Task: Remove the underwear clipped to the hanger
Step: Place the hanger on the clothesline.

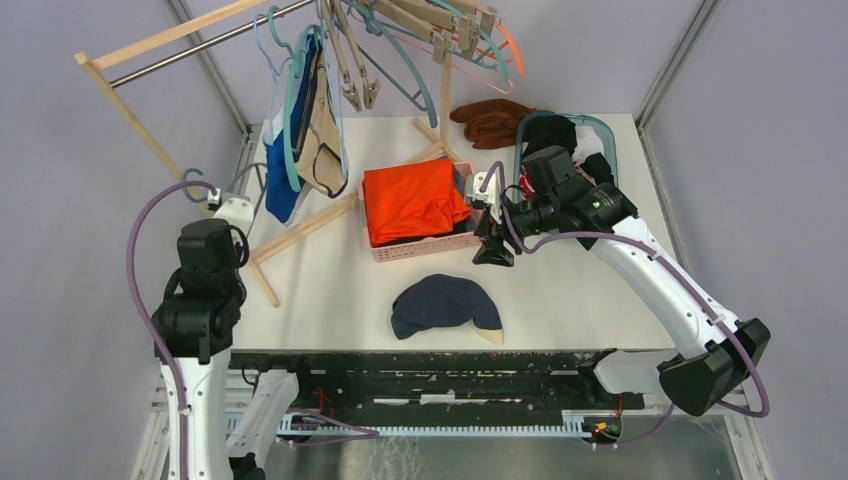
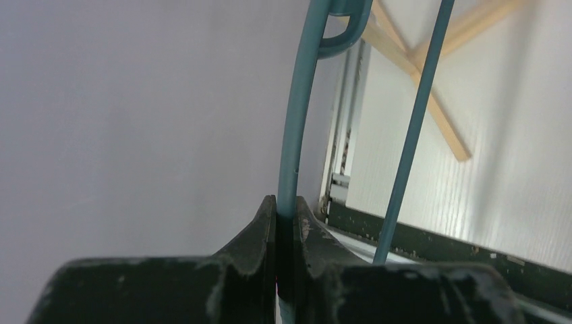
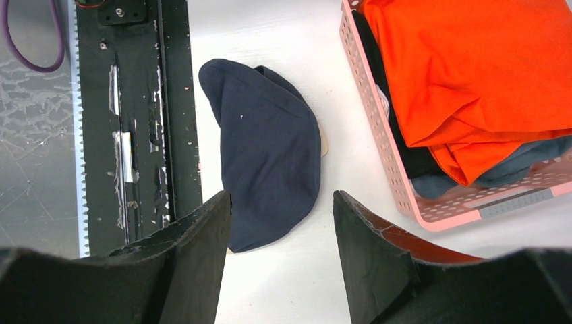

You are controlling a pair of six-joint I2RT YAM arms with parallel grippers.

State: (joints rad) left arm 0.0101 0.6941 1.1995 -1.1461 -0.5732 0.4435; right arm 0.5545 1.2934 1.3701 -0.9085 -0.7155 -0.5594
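so far only the navy brief is off, lying on the bench just nearside of the pink basket, while the blue brief and tan brief hang from the teal hanger left of it, left jaws pinching another, empty hanger, right jaws spread.

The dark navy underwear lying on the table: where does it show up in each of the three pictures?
Top external: the navy underwear lies low centre, on the table near its front edge.
Left wrist: not in it; that view shows a teal hanger.
Right wrist: the underwear sits at centre, just beyond the open right gripper.
Shared landmark: the pink basket beside it, in the top and right wrist views.
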